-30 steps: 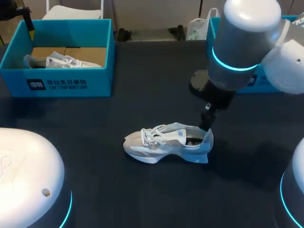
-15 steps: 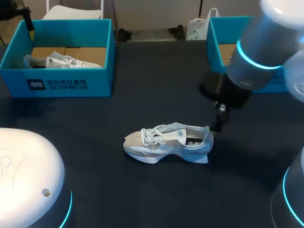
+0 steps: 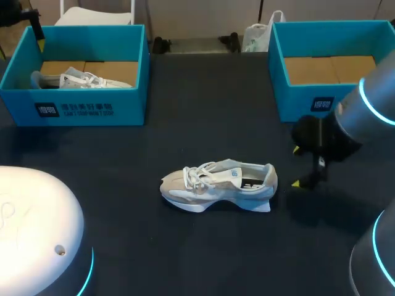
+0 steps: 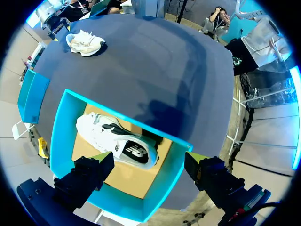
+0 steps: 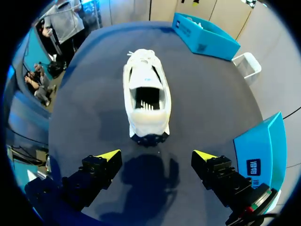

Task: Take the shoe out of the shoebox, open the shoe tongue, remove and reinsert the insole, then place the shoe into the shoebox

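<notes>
Shoe out of box, sitting upright mid-table. Can't tell from here if tongue/insole steps are finished. Putting it back in the box definitely still left for you. Your right end effector is wide open, empty, near heel, not touching. Left end effector also open, hanging over left shoebox. Versus a second ago: right arm was at heel, now backed off rightward; shoe hasn't budged.

White shoe upright mid-table, insole prob. in, apart from teal shoebox.
</notes>
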Action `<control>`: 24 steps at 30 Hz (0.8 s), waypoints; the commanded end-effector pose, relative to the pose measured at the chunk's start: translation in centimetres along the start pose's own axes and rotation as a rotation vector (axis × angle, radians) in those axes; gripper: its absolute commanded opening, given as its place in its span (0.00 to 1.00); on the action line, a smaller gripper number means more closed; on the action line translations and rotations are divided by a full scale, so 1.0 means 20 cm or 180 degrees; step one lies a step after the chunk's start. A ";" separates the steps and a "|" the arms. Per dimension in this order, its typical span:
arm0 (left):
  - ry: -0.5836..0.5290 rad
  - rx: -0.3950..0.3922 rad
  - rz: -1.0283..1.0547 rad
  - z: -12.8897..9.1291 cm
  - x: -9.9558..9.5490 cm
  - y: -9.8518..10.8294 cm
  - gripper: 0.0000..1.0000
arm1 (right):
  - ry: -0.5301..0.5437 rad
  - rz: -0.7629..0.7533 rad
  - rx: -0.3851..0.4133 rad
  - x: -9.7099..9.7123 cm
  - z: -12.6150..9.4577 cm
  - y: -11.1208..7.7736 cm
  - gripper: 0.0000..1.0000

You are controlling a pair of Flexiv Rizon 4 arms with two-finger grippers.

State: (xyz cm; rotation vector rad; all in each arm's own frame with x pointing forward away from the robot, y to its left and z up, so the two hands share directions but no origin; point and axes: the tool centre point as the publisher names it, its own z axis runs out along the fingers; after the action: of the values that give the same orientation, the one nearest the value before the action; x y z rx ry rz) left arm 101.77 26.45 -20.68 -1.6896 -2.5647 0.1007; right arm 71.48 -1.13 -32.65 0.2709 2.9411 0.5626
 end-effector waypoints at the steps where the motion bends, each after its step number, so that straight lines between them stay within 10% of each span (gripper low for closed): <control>1: 0.0008 0.0004 0.0002 0.00 0.00 0.00 1.00 | -0.0091 -0.0092 -0.1368 0.00 0.09 -0.08 1.00; 9: 0.0008 0.0004 0.0002 0.00 0.00 0.00 1.00 | -0.0044 -0.0389 -0.1794 -0.04 0.15 -0.15 1.00; 24: 0.0008 0.0004 0.0002 0.00 0.00 0.00 1.00 | 0.0178 -0.0460 -0.1676 -0.04 0.16 -0.16 1.00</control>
State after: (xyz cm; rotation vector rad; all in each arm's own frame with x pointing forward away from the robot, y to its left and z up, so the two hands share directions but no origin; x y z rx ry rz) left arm 101.77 26.45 -20.68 -1.6897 -2.5646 0.1006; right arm 72.37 -3.31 -36.71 -0.0206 2.6921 1.3083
